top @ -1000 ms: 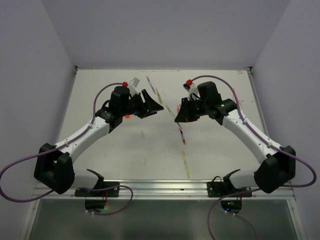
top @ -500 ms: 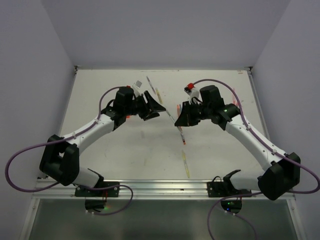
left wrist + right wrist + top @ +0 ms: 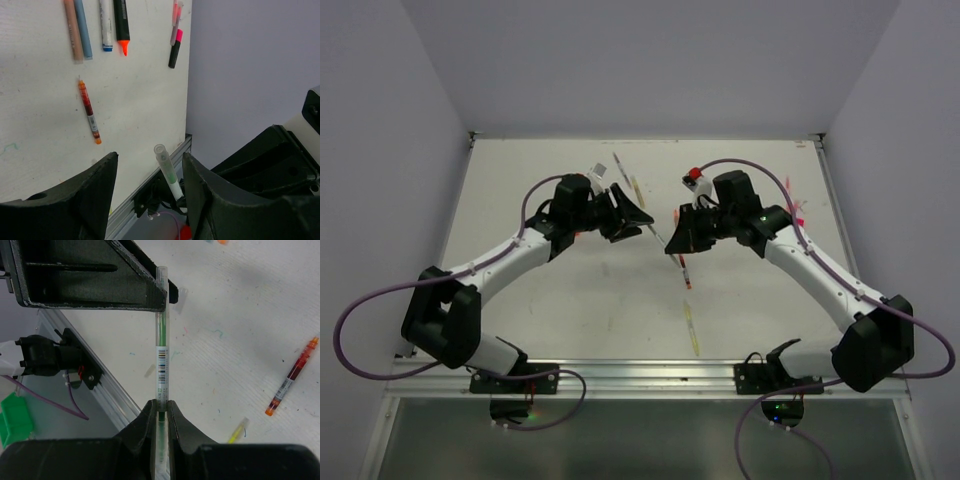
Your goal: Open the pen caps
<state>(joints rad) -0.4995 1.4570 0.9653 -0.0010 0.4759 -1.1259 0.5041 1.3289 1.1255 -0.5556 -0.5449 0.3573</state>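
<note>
My right gripper (image 3: 160, 404) is shut on a slim clear pen (image 3: 162, 360) with green ink and a barcode label, held above the table. The pen's far end carries a clear cap (image 3: 162, 155) that sits between the fingers of my left gripper (image 3: 150, 160), nearer the right finger and apart from both. The left gripper is open and holds nothing. In the top view the left gripper (image 3: 636, 222) and right gripper (image 3: 672, 243) face each other over the table's middle, with the pen (image 3: 658, 233) bridging them.
A red pen (image 3: 683, 272) and a yellow-green pen (image 3: 691, 328) lie on the table below the grippers. In the left wrist view lie the red pen (image 3: 89, 111), an orange-tipped highlighter (image 3: 121, 25), tan, blue and white pens beside it, and a pink highlighter (image 3: 175, 47).
The two grippers have come closer together. The capped end of the pen held by the right gripper now lies between the left gripper's open fingers.
</note>
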